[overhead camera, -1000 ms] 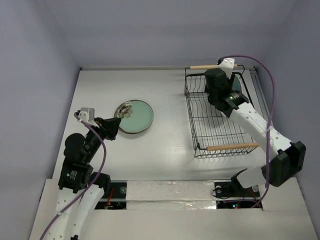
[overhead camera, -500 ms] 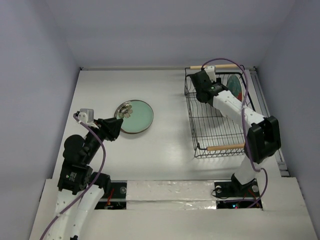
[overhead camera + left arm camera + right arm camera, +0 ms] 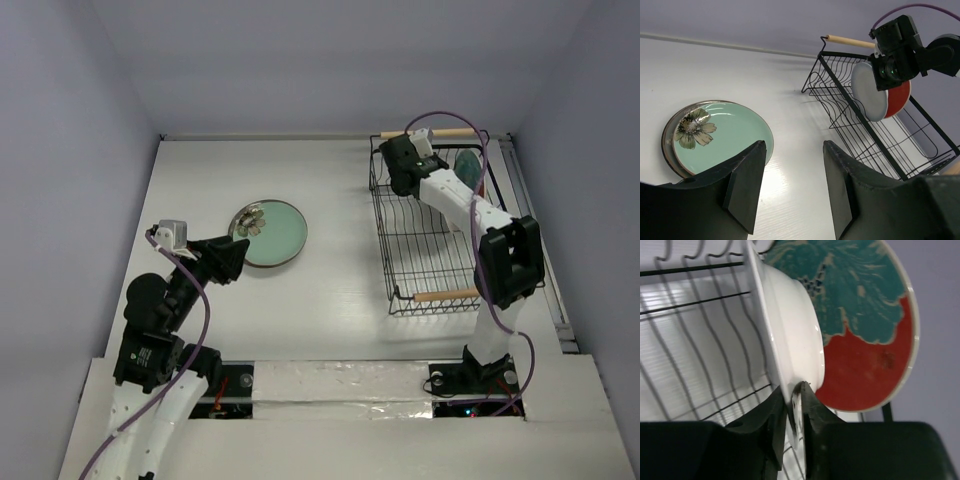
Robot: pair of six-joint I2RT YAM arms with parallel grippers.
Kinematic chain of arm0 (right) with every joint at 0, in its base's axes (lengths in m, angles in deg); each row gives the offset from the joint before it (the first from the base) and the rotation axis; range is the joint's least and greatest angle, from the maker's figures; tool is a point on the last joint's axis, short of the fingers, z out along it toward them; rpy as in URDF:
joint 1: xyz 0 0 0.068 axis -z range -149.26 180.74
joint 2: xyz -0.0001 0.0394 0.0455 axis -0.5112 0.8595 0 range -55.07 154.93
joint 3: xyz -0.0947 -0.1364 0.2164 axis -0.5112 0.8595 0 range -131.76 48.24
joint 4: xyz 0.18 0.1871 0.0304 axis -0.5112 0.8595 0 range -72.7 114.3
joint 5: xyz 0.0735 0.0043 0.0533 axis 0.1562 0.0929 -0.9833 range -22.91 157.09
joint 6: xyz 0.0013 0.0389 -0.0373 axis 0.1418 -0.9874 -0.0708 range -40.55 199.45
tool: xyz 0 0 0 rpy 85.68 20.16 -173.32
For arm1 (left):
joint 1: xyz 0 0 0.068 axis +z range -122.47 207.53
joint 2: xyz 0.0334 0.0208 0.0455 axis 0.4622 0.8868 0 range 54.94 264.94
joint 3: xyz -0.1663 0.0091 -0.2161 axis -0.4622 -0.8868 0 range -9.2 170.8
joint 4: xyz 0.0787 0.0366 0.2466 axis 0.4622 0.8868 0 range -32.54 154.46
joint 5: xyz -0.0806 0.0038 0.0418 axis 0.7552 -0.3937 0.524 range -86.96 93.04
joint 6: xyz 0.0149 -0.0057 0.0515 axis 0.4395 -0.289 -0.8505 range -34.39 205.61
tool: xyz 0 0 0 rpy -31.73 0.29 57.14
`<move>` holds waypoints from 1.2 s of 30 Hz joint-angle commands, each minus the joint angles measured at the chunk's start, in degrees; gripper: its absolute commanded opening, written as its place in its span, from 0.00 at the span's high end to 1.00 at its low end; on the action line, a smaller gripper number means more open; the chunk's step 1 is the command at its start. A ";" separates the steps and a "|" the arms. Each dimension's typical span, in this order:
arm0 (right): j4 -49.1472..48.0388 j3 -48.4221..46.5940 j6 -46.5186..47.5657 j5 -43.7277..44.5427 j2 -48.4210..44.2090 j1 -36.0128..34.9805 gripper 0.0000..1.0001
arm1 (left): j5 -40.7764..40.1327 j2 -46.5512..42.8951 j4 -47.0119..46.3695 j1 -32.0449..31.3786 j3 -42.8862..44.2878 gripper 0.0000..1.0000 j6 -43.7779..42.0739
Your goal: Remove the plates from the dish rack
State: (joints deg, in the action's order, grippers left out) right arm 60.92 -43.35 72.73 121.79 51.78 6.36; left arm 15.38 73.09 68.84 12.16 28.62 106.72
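Plates sit in two places. In the dish rack (image 3: 420, 250), a black basket of thin wire with a pale wooden rod handle (image 3: 450, 295) at each end, two stand on edge toward the far end. One is a glossy white plate (image 3: 790, 330) with a deep rounded underside. Just behind it is a red plate (image 3: 865, 375) with a teal floral centre and a pale rim.

The right hand (image 3: 794, 400) is clamped on the white plate's rim, one black finger against each face.

On the smooth white worktop (image 3: 330, 180), well apart from the rack, a teal plate (image 3: 725, 135) with a flower painted near one edge lies flat on a dark-rimmed plate (image 3: 666, 152). That plate's edge shows as a thin crescent at one side.

The left hand (image 3: 793, 150) hovers near this stack, its broad black fingers apart with nothing between them.

A wide stretch of worktop separates the stack from the rack. The rack's far and right sides stand near the enclosure walls.
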 commanded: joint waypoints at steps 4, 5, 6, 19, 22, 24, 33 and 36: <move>-0.46 -2.45 1.88 5.68 -3.13 0.48 0.94 | -0.21 -0.40 -2.41 -0.27 -0.56 0.53 -0.27; -0.37 -2.71 1.97 6.29 -3.57 0.48 0.96 | -0.21 -0.49 -2.59 -0.27 -0.64 0.53 -0.27; -0.46 -2.89 2.24 7.52 -4.10 0.48 0.98 | -0.21 -0.40 -2.59 -0.27 -0.65 0.53 -0.19; -2.67 -5.96 5.41 8.50 -13.50 -0.05 1.00 | -0.12 0.74 -2.59 -0.27 -0.65 0.53 -0.18; -3.00 -6.50 3.91 6.40 -16.40 -0.66 1.00 | -0.30 0.92 -2.41 -0.27 -0.64 0.53 -0.27; -4.67 -6.32 1.90 4.55 -22.96 -1.28 1.00 | -0.38 1.18 -2.41 -0.27 -0.65 0.53 -0.18; -17.41 0.52 -4.25 -11.94 -41.44 -6.47 1.00 | -0.12 2.06 -2.59 0.26 -0.65 0.24 -0.10; -28.36 5.53 -11.28 -28.91 -43.39 -7.69 1.00 | -0.65 2.33 -2.50 0.79 -0.47 0.19 -0.01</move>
State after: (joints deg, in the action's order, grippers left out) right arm 50.01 -41.58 69.39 108.58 9.20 0.04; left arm 15.01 74.80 68.84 12.42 28.62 106.70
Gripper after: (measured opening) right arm 0.118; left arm 0.800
